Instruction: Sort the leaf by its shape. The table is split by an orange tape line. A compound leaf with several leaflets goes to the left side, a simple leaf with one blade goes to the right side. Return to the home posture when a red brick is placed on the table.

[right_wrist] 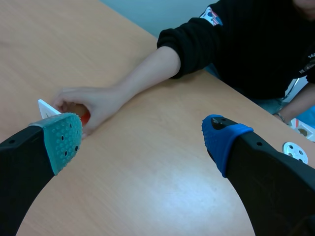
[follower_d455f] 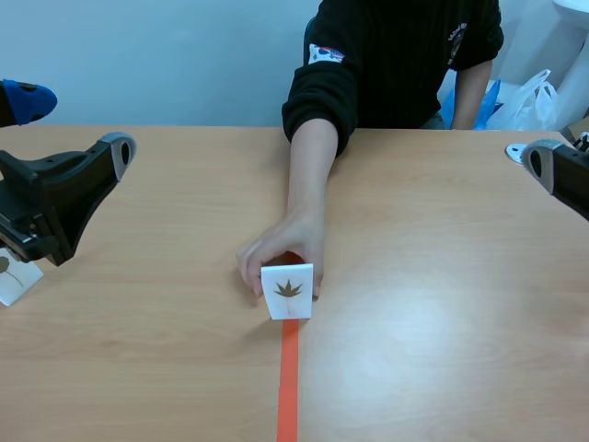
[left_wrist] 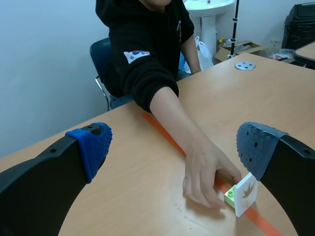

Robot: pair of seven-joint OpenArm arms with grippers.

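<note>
A small white card point(follower_d455f: 288, 291) stands upright on the orange tape line point(follower_d455f: 289, 387) at mid-table. It shows a brown leaf with several pointed parts spreading from one stem. A person's hand point(follower_d455f: 281, 253) holds the card from behind. In the left wrist view the card point(left_wrist: 245, 192) sits in a green brick base point(left_wrist: 230, 195), with the hand point(left_wrist: 204, 172) on it. My left gripper point(follower_d455f: 74, 124) hangs open above the table's left side, far from the card. My right gripper point(right_wrist: 142, 140) is open at the right, and the card's edge point(right_wrist: 47, 109) shows beyond its fingers.
The person sits across the table, one arm point(follower_d455f: 308, 166) stretched to the middle. Another white card point(follower_d455f: 14, 276) lies at the left edge under my left arm. A round white disc point(follower_d455f: 513, 150) lies at the far right. Bare table lies on both sides of the tape.
</note>
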